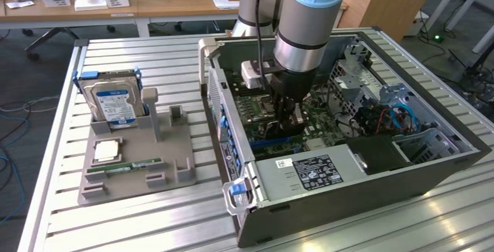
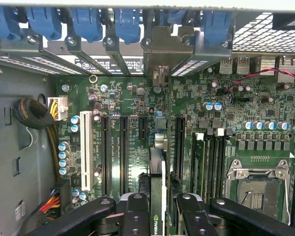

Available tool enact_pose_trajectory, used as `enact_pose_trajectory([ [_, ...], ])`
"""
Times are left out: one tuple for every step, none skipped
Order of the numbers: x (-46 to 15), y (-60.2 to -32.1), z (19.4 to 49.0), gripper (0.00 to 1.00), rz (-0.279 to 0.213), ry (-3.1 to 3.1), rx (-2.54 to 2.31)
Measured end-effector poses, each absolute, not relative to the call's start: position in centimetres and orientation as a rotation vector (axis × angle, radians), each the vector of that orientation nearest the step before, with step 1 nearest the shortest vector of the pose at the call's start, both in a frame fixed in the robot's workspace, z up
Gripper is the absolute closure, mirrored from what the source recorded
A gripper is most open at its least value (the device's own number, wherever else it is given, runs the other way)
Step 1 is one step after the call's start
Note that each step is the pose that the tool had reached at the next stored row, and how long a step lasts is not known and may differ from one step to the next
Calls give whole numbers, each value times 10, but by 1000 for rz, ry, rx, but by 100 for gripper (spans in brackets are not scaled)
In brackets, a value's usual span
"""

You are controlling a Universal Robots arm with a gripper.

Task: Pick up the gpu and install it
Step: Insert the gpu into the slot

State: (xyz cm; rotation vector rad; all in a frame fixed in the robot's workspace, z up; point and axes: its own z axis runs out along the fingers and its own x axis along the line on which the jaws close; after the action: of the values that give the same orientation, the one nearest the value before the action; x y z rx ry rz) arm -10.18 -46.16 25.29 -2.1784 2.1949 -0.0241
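Ribbed metal table (image 1: 139, 217) carries everything I'm working with, and an office desk (image 1: 115, 3) stands behind it. From my wrist view, the gpu (image 2: 157, 196) stands on edge between the gripper's (image 2: 160, 214) two black fingers (image 2: 136, 216), which are closed partway and pinch the card's broad faces. The card sits low over the green motherboard (image 2: 196, 113), lined up with a long expansion slot among the row of black slots (image 2: 124, 147); I cannot tell whether its edge is seated. Its metal bracket (image 2: 162, 49) reaches up to the rear slot openings with blue latches (image 2: 88, 22). In the exterior view, the gripper (image 1: 287, 122) is down inside the open computer case (image 1: 339, 177). On the exterior view's left, a grey holder tray (image 1: 135, 165) keeps a hard drive (image 1: 114, 103) upright and a green memory stick (image 1: 124, 165) lying flat.
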Motion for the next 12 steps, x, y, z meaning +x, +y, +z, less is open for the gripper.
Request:
enact_pose_trajectory([
  [-102,-462,253,74,-24,2195,-2178],
  [-102,-462,252,74,-24,2195,-2178],
  [-102,-462,252,74,-24,2195,-2178],
  [-102,-462,252,74,-24,2195,-2178],
  [-102,-462,252,74,-24,2195,-2178],
  [-102,-462,252,74,-24,2195,-2178],
  [-102,-462,252,74,-24,2195,-2178],
  [-102,-462,252,74,-24,2195,-2178],
  [-102,-462,252,74,-24,2195,-2178],
  [-102,-462,252,74,-24,2195,-2178],
  [-102,-462,251,74,-24,2195,-2178],
  [-102,-462,251,74,-24,2195,-2178],
])
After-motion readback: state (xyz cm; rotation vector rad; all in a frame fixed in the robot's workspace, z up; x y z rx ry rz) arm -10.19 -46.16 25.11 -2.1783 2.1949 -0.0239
